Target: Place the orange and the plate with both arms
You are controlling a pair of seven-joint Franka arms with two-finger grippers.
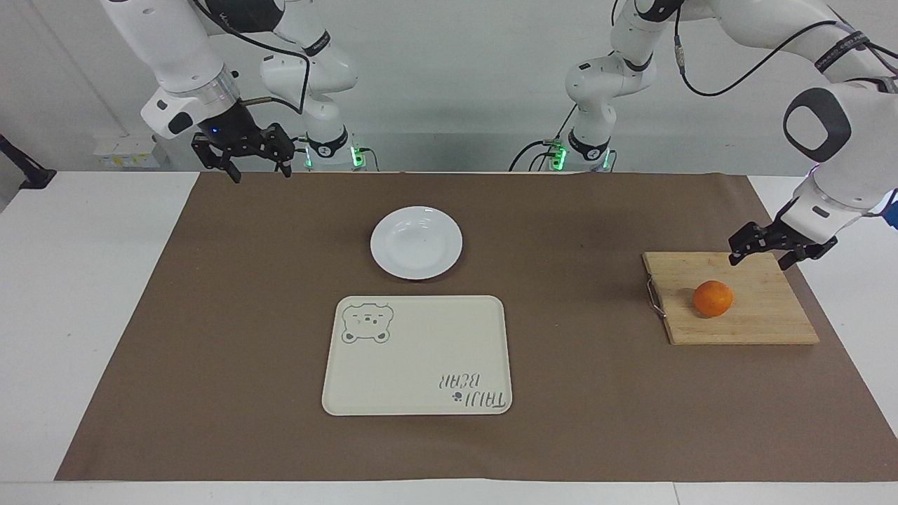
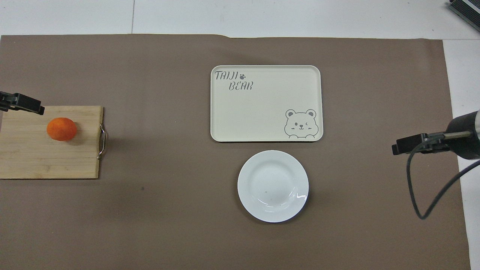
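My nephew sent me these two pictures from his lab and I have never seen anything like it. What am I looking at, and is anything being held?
These are two white robot arms at a table, each ending in a black two-finger gripper. One picture looks across the table at the robots; the other looks down from above their end.

On the brown mat lie a white plate, a cream tray with a bear print, farther from the robots than the plate, and a wooden cutting board with an orange on it.

Nothing is held. The left gripper hangs open over the board's edge, close to the orange but not touching it. The right gripper is open in the air over the mat's edge at its own end.
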